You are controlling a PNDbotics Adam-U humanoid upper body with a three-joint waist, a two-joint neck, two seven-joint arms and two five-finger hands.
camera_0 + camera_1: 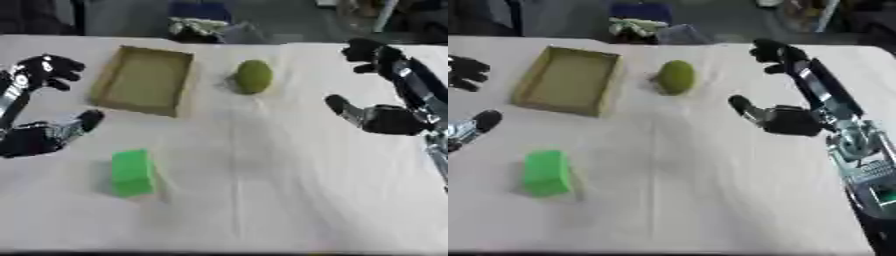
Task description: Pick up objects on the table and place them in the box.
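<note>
The box [143, 80], a shallow open cardboard tray, lies at the far left of the white table [289, 190] and appears to hold nothing. Two items remain outside it. A bright green block [132, 173] rests on the near left, well apart from the box. An olive-green rounded object [254, 76] sits just beside the box's right wall, not touching it.

Handling assessment: the block looks light and stiff, with flat faces; a hold across its two long sides would suit. The rounded object (possibly a fruit, cannot be confirmed) has no flat faces and may roll, so the fingers should wrap it from above.

The left hand [44, 135] hovers to the left of box and block, fingers relaxed and spread, holding nothing. The right hand [785, 120] hangs to the right of the rounded object, near but apart, palm turned inward, fingers parted wide and holding nothing. No item has yet been picked up.
</note>
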